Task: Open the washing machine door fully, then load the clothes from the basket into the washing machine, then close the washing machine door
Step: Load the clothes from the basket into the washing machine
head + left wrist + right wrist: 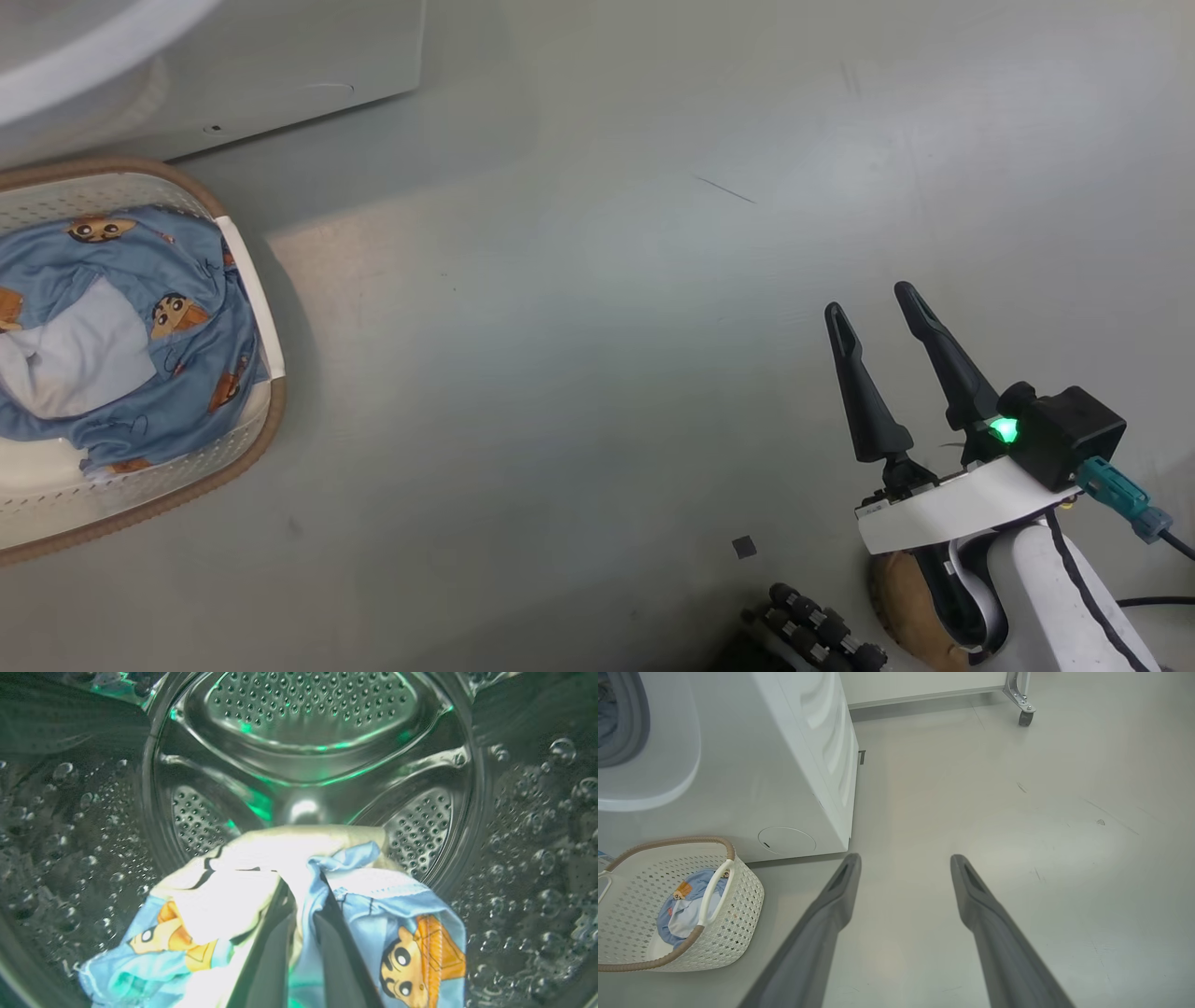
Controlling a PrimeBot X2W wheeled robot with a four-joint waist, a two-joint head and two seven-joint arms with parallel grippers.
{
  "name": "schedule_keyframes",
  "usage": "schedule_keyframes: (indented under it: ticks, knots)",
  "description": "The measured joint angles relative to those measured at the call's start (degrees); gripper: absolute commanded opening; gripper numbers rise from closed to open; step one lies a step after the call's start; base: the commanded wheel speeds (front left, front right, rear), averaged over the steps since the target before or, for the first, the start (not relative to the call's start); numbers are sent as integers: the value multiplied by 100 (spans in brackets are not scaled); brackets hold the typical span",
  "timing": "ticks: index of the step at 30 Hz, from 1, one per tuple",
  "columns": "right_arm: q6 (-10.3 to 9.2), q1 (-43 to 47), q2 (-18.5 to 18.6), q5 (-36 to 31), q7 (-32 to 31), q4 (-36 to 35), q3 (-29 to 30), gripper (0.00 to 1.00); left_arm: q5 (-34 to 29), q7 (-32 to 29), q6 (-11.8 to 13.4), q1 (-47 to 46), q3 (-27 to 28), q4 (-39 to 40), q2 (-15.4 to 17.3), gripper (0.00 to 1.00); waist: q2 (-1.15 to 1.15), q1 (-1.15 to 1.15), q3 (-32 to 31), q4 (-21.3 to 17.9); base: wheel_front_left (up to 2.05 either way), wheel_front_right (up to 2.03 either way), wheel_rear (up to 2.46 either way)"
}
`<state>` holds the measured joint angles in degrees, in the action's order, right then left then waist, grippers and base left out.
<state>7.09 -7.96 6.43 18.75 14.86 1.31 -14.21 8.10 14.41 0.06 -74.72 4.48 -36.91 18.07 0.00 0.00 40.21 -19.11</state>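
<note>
Inside the washing machine's perforated steel drum [303,714], my left gripper [301,896] is shut on a piece of the clothes [233,896], light blue with cartoon figures and a cream panel, hanging over the drum floor. More of the clothes [140,280] lie in the cream basket [266,429] on the floor beside the white washing machine [784,765]. My right gripper [870,303] hovers open over bare floor, well to the right of the basket [738,905], with nothing between its fingers [831,919]. The washing machine door is out of view.
Grey floor stretches right of the machine. A caster wheel [1023,717] of a white unit stands at the back. A small dark square [744,547] lies on the floor near my own base [812,630]. The machine's round filter cover [787,840] sits low on its front.
</note>
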Motion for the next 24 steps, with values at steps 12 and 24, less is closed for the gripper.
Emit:
schedule_keyframes:
  ticks: [12, 24]
  knots:
    - [0, -86, -63, 1, 0, -35, -41, 100, -143, 32, 4, -129, -67, -465, 8, 0, 0, 0, 249, 23, 0, 0, 0]
    - [0, -154, -59, 1, 0, 27, -56, 100, -363, 32, 67, -147, -241, -967, 43, 100, 0, 0, 213, 79, 0, 0, 0]
